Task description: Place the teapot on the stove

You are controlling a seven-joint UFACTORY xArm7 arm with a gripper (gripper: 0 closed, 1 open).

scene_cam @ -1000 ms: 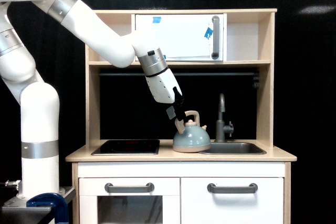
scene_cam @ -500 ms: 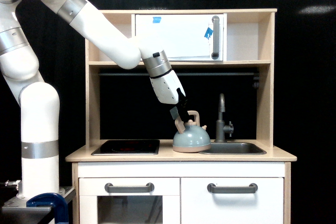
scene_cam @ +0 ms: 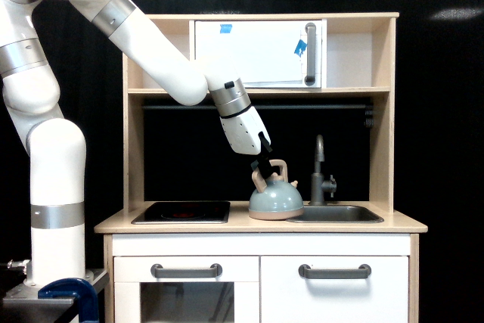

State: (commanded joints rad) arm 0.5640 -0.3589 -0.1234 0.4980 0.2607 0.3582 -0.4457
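The pale grey-blue teapot with a beige arched handle stands upright on the wooden counter, at the left rim of the sink. My gripper reaches down at a slant from the upper left, and its dark fingers meet the top left of the teapot's handle. They are too small and dark to show how wide they stand or whether they grip the handle. The black glossy stove lies flat in the counter, to the exterior view's left of the teapot, with nothing on it.
A grey sink basin with an upright faucet sits right of the teapot. A shelf and a white cabinet door hang above the work area. Wooden side walls close in the counter on both sides.
My arm has swung to the exterior view's right, bringing the gripper from just left of the teapot's handle onto it. The teapot has not moved.
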